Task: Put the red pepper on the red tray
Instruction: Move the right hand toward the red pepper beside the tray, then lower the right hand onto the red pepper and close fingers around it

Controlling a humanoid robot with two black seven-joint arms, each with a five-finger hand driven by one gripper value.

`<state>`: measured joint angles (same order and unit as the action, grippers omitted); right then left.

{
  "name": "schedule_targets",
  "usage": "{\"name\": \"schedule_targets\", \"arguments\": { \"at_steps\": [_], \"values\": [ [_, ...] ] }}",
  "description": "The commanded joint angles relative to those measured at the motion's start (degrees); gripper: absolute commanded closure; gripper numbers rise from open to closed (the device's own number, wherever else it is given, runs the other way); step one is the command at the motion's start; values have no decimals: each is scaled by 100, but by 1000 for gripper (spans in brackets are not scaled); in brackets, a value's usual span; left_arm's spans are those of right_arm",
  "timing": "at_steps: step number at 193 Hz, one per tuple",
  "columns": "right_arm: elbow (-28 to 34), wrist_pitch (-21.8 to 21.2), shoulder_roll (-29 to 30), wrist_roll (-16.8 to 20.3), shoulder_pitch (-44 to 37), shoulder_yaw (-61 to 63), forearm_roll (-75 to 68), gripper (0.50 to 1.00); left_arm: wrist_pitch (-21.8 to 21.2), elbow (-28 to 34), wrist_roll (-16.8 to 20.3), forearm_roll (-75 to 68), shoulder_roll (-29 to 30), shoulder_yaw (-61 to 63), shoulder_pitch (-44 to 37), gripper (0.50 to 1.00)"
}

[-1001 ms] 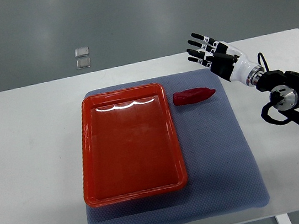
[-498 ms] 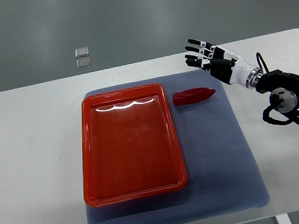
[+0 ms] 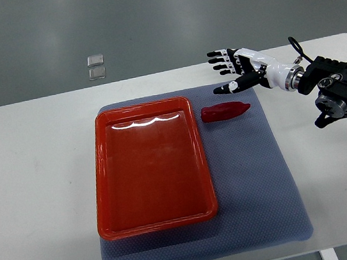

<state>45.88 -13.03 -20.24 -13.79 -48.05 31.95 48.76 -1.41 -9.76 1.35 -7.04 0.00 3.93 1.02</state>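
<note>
Swung left, right hand [image 3: 233, 70] hovers released above red pepper [image 3: 224, 111] beside red tray [image 3: 148, 166]

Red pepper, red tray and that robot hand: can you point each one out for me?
red pepper [image 3: 224, 111], top view, middle of its body.
red tray [image 3: 150, 172], top view, bare floor of the tray.
right hand [image 3: 236, 69], top view, palm, with the fingers spread.

red pepper [image 3: 224, 111] lying flat — beside empty red tray [image 3: 100, 179]
</note>
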Motion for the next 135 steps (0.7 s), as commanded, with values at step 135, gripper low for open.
{"name": "schedule_targets", "arguments": {
  "at_steps": [135],
  "values": [
    [-984, 372, 442, 272, -1137, -2641, 1215, 597, 0, 1, 5, 1, 0, -6, 4, 500]
  ]
}}
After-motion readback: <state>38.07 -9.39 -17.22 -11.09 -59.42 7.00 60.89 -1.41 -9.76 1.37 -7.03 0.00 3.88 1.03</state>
